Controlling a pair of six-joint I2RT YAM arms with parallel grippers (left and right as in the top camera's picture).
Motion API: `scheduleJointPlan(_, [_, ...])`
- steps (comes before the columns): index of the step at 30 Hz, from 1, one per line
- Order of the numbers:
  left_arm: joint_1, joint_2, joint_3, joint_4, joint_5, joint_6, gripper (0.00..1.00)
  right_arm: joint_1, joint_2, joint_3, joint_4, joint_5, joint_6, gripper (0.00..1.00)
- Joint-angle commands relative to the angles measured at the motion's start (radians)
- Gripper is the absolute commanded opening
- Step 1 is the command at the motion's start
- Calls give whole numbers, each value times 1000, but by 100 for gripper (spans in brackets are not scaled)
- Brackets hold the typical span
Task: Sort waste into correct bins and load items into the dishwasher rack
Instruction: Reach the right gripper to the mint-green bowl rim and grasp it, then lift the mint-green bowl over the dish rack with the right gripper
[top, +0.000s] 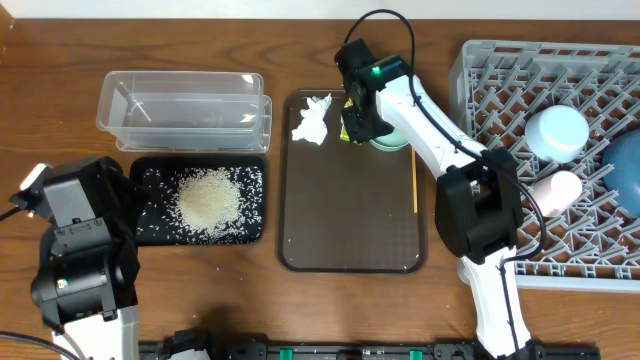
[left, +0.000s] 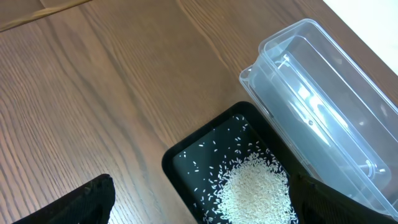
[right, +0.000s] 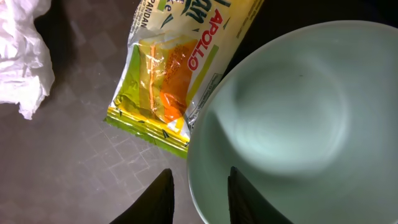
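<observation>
Left tool (left: 211, 208) wide open; right arm stretched forward, right tool (right: 199, 202) pointing down, fingers narrowly apart.

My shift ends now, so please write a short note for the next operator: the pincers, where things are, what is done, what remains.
Left pincer: open, empty, near the black tray.
Right pincer: astride the mint bowl rim, on the brown tray; grip not clear.
Done: rice in the black tray; dark-blue bowl, light-blue cup and pink cup in the rack.
Remaining: mint bowl to the rack; tissue and wrapper, both on the brown tray, to a bin. The clear tub is empty.
</observation>
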Motion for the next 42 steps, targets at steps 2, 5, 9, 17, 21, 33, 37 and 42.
scheduleJointPlan(2, [5, -3, 18, 0, -3, -8, 91, 10, 14, -15, 2, 18, 14, 18])
scheduleJointPlan(5, [5, -3, 18, 0, -3, -8, 91, 10, 14, -15, 0, 17, 13, 13])
scheduleJointPlan(9, [5, -3, 18, 0, -3, -8, 91, 10, 14, -14, -18, 17, 13, 1])
scheduleJointPlan(17, [5, -3, 18, 0, -3, -8, 91, 6, -69, 50, -94, 10, 13, 1])
scheduleJointPlan(21, [5, -3, 18, 0, -3, -8, 91, -18, -179, 83, -121, 9, 14, 1])
scheduleJointPlan(33, [5, -3, 18, 0, -3, -8, 91, -332, -565, 93, -204, -316, -60, 1])
scheduleJointPlan(37, [5, -3, 18, 0, -3, -8, 91, -477, -583, 91, -236, -545, -117, 1])
scheduleJointPlan(42, [5, -3, 18, 0, -3, -8, 91, -613, -578, 7, -262, -729, -170, 1])
